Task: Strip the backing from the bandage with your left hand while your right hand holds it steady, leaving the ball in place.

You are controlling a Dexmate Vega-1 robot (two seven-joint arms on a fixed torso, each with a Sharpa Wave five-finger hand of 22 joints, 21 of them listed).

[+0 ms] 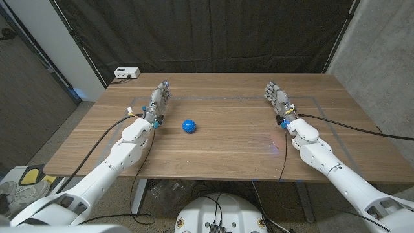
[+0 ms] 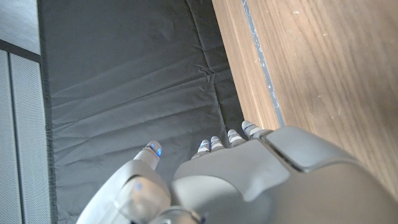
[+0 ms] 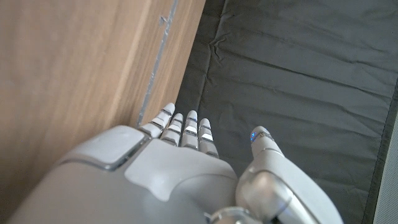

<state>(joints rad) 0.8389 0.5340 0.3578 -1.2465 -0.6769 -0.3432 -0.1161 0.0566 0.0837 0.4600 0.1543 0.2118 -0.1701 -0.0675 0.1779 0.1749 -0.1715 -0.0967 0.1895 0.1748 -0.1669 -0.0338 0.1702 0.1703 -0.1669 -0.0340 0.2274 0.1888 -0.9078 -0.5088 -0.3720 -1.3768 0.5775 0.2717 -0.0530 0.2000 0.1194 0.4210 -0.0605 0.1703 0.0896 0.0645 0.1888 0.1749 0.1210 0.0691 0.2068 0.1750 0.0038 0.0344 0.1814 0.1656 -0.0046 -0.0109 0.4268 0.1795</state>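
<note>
The blue ball (image 1: 189, 125) sits on the wooden table (image 1: 233, 152) a little to the robot's left of the table's middle, touching nothing. No bandage can be made out in these pictures, so where it lies cannot be told. Just beside the ball, towards the table's left edge, stands the left hand (image 1: 158, 103), on its edge with its fingers stretched out towards the far side of the table and holding nothing; the left wrist view shows the same hand (image 2: 261, 180) from behind, its fingertips (image 2: 214, 144) lined up close together with the thumb set a little apart, and the black curtain (image 2: 137, 81) beyond them. The right hand (image 1: 278, 100) is well apart from the ball, near the table's right side, likewise upright with its fingers extended and empty; in the right wrist view this hand (image 3: 168, 180) has its fingers (image 3: 186, 130) straight and side by side, the thumb splayed off to one side, next to a pale line of tape (image 3: 158, 62) running along the tabletop. That tape outlines a large rectangle on the wood in the head view, and both hands stand around its far corners. A small white box (image 1: 126, 73) rests at the table's far left corner, in front of the black curtain that hangs behind the table.
</note>
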